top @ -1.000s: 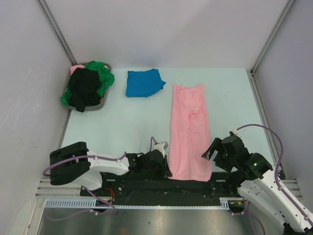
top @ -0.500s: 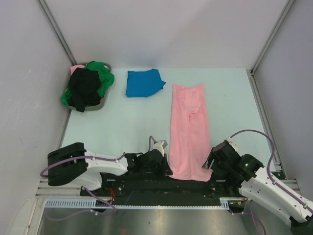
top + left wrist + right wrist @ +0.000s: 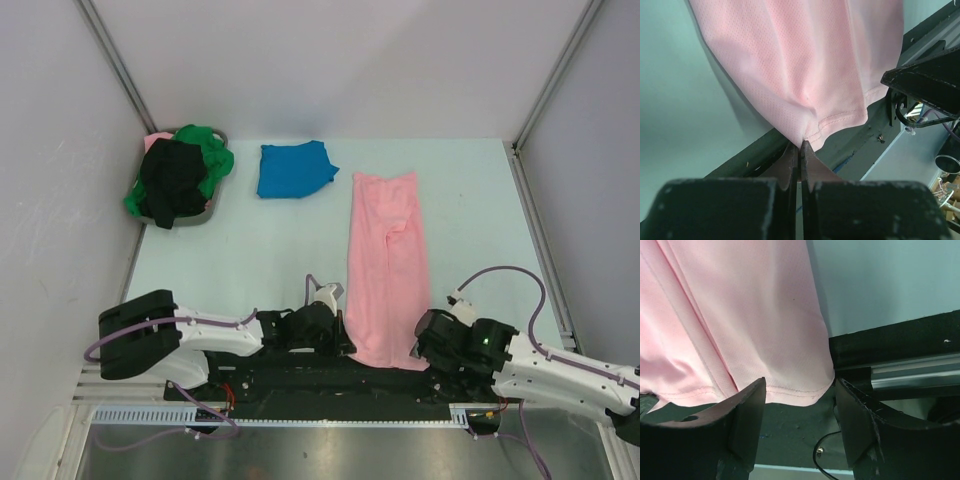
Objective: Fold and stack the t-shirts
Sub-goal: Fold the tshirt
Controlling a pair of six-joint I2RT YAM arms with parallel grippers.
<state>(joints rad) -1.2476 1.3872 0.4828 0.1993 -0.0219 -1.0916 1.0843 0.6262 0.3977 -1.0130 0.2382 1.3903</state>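
The table [image 3: 250,260] is a pale mint-green sheet, matt and flat, boxed in by 3 plain white walls [image 3: 330,60], with an aluminium post [image 3: 115,60] slanting up at each far corner. Along the near edge runs a black rail [image 3: 300,378], and below it a strip of brushed metal [image 3: 300,450].

The pink t-shirt [image 3: 386,265] lies right of centre as 1 long narrow strip (folded lengthwise, with a soft crease down it), its hem reaching past the table edge onto the rail. The left gripper [image 3: 800,149] is pinched tight on the hem's left corner, the cloth bunching up from the fingertips. The right gripper [image 3: 800,395] sits at the hem's right corner with its 2 fingers [image 3: 747,405] spread apart, the hem lying between them and not clamped.

The blue t-shirt [image 3: 295,168] lies folded on the far part of the table, well apart from the pink one. At the far left corner a grey basket [image 3: 212,208] holds the black t-shirt [image 3: 172,185] heaped over the green t-shirt [image 3: 212,150].
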